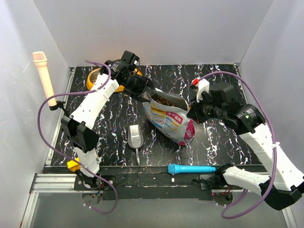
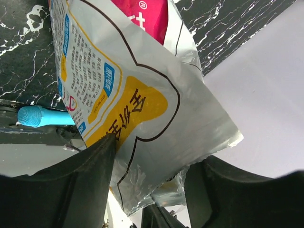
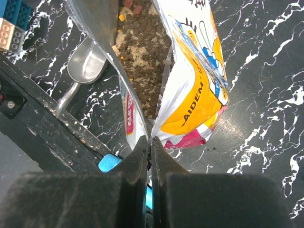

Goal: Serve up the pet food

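Silvery pouch (image 1: 168,118) sits open mid-table (image 1: 223,85), the pet food (image 3: 142,52) heaped loose inside; the right tool (image 3: 151,142) is clamped on its right lip and the left tool (image 1: 146,93) is closing on the far-left corner. Risk: should either grip slip or the pull go uneven, the mouth collapses or tips, spilling kibble short of the orange bowl (image 1: 90,83). Count: one pouch, one grey scoop (image 1: 135,137), one bowl, two tools; kibble uncountable.
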`<state>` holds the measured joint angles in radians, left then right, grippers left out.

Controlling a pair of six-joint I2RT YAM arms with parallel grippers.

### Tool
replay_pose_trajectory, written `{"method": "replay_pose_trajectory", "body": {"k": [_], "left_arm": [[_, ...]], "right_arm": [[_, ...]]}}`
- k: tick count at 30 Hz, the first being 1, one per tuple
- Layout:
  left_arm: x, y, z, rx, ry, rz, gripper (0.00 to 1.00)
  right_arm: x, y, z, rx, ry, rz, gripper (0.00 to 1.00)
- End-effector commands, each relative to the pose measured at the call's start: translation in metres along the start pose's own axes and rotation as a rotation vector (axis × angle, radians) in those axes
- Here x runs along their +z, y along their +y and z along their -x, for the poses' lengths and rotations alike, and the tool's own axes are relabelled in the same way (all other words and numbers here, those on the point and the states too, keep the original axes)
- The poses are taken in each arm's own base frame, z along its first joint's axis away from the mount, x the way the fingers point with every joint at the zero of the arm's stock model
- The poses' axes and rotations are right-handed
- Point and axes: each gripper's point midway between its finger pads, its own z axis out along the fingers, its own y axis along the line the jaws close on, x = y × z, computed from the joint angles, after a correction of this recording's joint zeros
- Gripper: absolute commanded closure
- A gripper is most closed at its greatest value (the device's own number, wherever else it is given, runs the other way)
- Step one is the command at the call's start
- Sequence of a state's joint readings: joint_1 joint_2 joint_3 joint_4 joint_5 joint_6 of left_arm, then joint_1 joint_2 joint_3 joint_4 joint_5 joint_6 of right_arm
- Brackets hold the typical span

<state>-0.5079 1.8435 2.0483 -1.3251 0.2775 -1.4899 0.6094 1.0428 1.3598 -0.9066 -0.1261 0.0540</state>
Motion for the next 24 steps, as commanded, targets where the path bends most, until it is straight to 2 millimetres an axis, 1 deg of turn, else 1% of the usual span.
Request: {"method": "replay_pose_trajectory", "body": {"k": [1, 3, 4, 5, 7, 8, 10, 12, 15, 17, 18, 19, 21, 22, 23, 24], "left_arm": [[-0.004, -0.006, 0.012, 0.035, -0.067, -0.020, 0.50], [-0.005, -0.008, 0.017, 0.050, -0.096, -0.029, 0.62], [-0.006, -0.011, 0.021, 0.054, -0.114, -0.041, 0.72], [-0.007, -0.013, 0.024, 0.057, -0.125, -0.048, 0.81], [-0.009, -0.019, 0.035, 0.051, -0.140, -0.065, 0.95], [-0.010, -0.023, 0.040, 0.051, -0.147, -0.075, 1.00], [-0.014, -0.028, 0.052, 0.036, -0.161, -0.088, 1.00], [-0.023, -0.033, 0.061, 0.027, -0.185, -0.100, 1.00], [-0.026, -0.029, 0.061, 0.008, -0.165, -0.082, 1.00], [-0.022, -0.021, 0.052, -0.025, -0.103, -0.050, 1.00], [-0.019, -0.018, 0.049, -0.045, -0.080, -0.036, 1.00], [-0.017, -0.015, 0.046, -0.065, -0.061, -0.025, 1.00], [-0.019, -0.013, 0.042, -0.076, -0.044, -0.025, 1.00], [-0.020, -0.011, 0.042, -0.078, -0.050, -0.023, 1.00], [-0.023, -0.012, 0.042, -0.077, -0.059, -0.031, 1.00], [-0.024, -0.012, 0.042, -0.078, -0.062, -0.034, 1.00]], "right_arm": [[-0.016, -0.021, 0.006, -0.080, -0.030, -0.111, 0.99], [-0.019, -0.023, 0.003, -0.113, -0.031, -0.117, 0.99], [-0.020, -0.023, 0.000, -0.130, -0.024, -0.118, 0.99], [-0.022, -0.023, -0.002, -0.149, -0.021, -0.117, 0.99], [-0.025, -0.024, -0.011, -0.189, 0.005, -0.111, 0.99], [-0.027, -0.022, -0.015, -0.209, 0.015, -0.097, 0.99], [-0.034, -0.026, -0.025, -0.227, 0.027, -0.120, 0.99], [-0.042, -0.038, -0.035, -0.237, 0.035, -0.189, 0.99], [-0.050, -0.040, -0.043, -0.224, 0.040, -0.209, 0.99], [-0.053, -0.039, -0.034, -0.208, 0.021, -0.215, 0.99], [-0.053, -0.037, -0.026, -0.202, 0.011, -0.208, 0.99], [-0.054, -0.031, -0.013, -0.196, -0.014, -0.189, 0.99], [-0.053, -0.023, 0.015, -0.175, -0.061, -0.163, 0.82], [-0.052, -0.016, 0.028, -0.172, -0.080, -0.141, 0.64], [-0.046, -0.012, 0.039, -0.174, -0.075, -0.127, 0.36], [-0.036, -0.008, 0.051, -0.179, -0.062, -0.135, 0.29]]}}
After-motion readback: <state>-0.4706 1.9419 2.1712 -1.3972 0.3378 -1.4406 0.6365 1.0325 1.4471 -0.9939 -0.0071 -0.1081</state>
